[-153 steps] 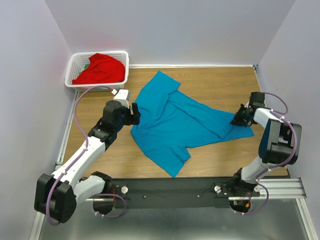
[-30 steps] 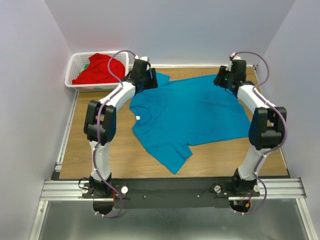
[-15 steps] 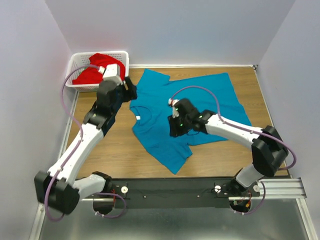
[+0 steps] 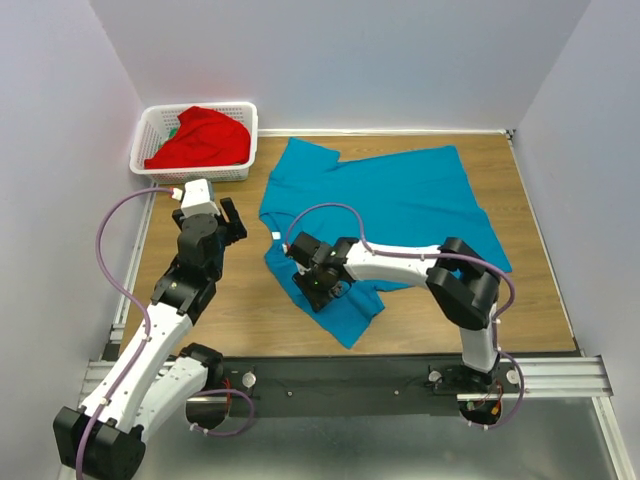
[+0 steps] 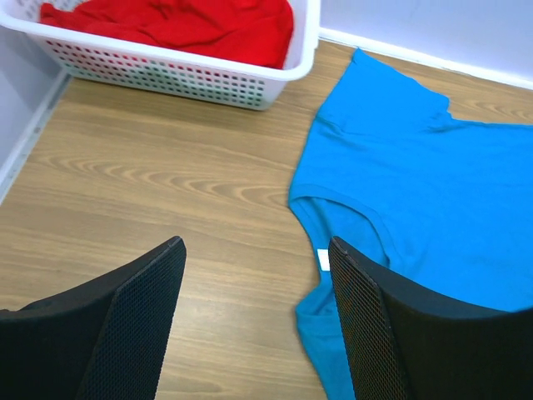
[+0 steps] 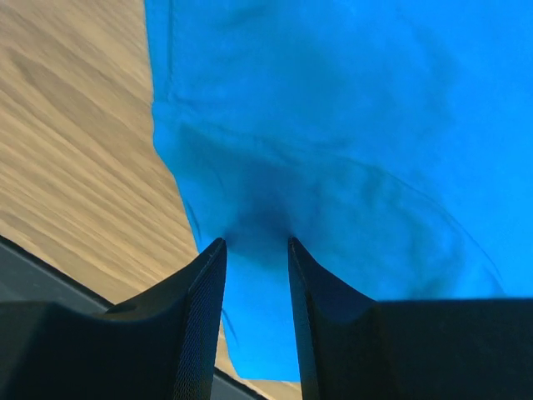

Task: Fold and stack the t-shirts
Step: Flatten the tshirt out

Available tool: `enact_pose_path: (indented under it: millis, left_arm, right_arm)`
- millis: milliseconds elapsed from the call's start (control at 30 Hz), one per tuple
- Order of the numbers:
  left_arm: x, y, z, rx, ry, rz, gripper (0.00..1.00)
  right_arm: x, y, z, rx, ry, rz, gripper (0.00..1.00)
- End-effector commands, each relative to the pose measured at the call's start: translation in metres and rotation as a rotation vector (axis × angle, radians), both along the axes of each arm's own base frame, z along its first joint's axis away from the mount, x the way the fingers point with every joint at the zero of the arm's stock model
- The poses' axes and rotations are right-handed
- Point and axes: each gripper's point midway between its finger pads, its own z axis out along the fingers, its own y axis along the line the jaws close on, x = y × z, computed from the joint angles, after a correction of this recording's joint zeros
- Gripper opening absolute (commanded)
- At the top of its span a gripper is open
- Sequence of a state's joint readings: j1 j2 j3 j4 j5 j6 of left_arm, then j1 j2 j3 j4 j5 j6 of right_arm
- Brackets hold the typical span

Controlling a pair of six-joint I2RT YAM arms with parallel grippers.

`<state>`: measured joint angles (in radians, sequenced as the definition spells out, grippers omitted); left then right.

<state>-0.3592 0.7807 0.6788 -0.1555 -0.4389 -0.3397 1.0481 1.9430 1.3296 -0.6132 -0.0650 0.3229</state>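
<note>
The right claw, jaws partly open, sits on the teal t-shirt's near sleeve; the left claw, wide and empty, hovers beside its collar.

Teal-blue t-shirt spread mostly flat beside the basket; bright red t-shirt crumpled inside the basket.
</note>
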Motion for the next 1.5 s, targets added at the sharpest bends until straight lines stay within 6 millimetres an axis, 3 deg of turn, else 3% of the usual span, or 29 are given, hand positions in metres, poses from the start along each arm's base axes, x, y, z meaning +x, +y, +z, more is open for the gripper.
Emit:
enact_pose_path:
  millis: [0,133,200,400,567,700,733,767,800,833,867,900,933,1000,1100,1200,1233,1300,1333,1367,1467]
  left_arm:
    - [0.002,0.02,0.015,0.025,-0.058,0.098,0.77]
    - [0.003,0.02,0.015,0.023,-0.057,0.092,0.77]
    - [0.005,0.022,0.015,0.022,-0.056,0.092,0.77]
    - [0.006,0.023,0.017,0.015,-0.064,0.088,0.77]
    - [0.006,0.021,0.017,0.011,-0.067,0.07,0.77]
    - [0.008,0.017,0.015,0.012,-0.061,0.048,0.77]
    - [0.009,0.015,0.014,0.013,-0.058,0.036,0.77]
    - [0.01,0.013,0.014,0.012,-0.06,0.028,0.77]
    - [0.01,0.01,0.012,0.013,-0.055,0.012,0.78]
    - [0.011,0.009,0.011,0.012,-0.055,0.006,0.78]
    - [0.011,0.008,0.011,0.012,-0.054,-0.002,0.77]
    - [0.012,0.005,0.01,0.011,-0.052,-0.015,0.77]
    - [0.013,0.004,0.01,0.012,-0.05,-0.022,0.77]
    - [0.014,0.001,0.009,0.012,-0.049,-0.041,0.77]
    - [0.016,-0.005,0.004,0.013,-0.035,-0.072,0.77]
    - [0.017,-0.005,0.002,0.018,-0.029,-0.073,0.77]
    - [0.017,-0.006,0.002,0.018,-0.028,-0.074,0.77]
    - [0.017,-0.006,0.001,0.018,-0.025,-0.072,0.77]
    - [0.017,-0.005,0.0,0.02,-0.023,-0.07,0.77]
    - [0.018,-0.005,-0.001,0.021,-0.019,-0.07,0.77]
    - [0.018,-0.006,-0.001,0.022,-0.017,-0.073,0.77]
  right_arm:
    - [-0.015,0.007,-0.008,-0.054,0.07,0.023,0.43]
    - [-0.02,0.03,-0.015,-0.04,0.121,0.029,0.43]
    - [-0.017,0.05,-0.006,0.009,0.13,0.026,0.43]
    - [-0.013,0.082,-0.007,0.053,0.181,0.02,0.43]
    - [-0.01,0.097,0.009,0.105,0.178,0.021,0.45]
    - [0.003,0.095,0.035,0.126,0.089,-0.008,0.48]
    - [0.01,0.092,0.051,0.14,0.043,-0.03,0.5]
    - [0.022,0.08,0.053,0.107,-0.022,-0.066,0.51]
    - [0.035,0.069,0.068,0.119,-0.059,-0.101,0.52]
    - [0.043,0.058,0.06,0.088,-0.062,-0.134,0.53]
    - [0.049,0.048,0.076,0.115,-0.076,-0.162,0.53]
    - [0.057,0.026,0.066,0.072,-0.082,-0.206,0.53]
    - [0.077,0.005,0.08,0.09,-0.103,-0.273,0.53]
    - [0.096,-0.028,0.082,0.06,-0.137,-0.354,0.53]
    - [0.134,-0.113,0.071,0.009,-0.157,-0.555,0.54]
    - [0.151,-0.168,0.073,0.021,-0.176,-0.7,0.54]
    - [0.156,-0.202,0.063,0.001,-0.166,-0.794,0.54]
    - [0.158,-0.233,0.058,-0.002,-0.164,-0.885,0.54]
    - [0.165,-0.259,0.064,0.023,-0.183,-0.967,0.54]
    - [0.155,-0.272,0.052,0.012,-0.151,-1.001,0.54]
    - [0.152,-0.319,0.049,0.043,-0.141,-1.163,0.54]
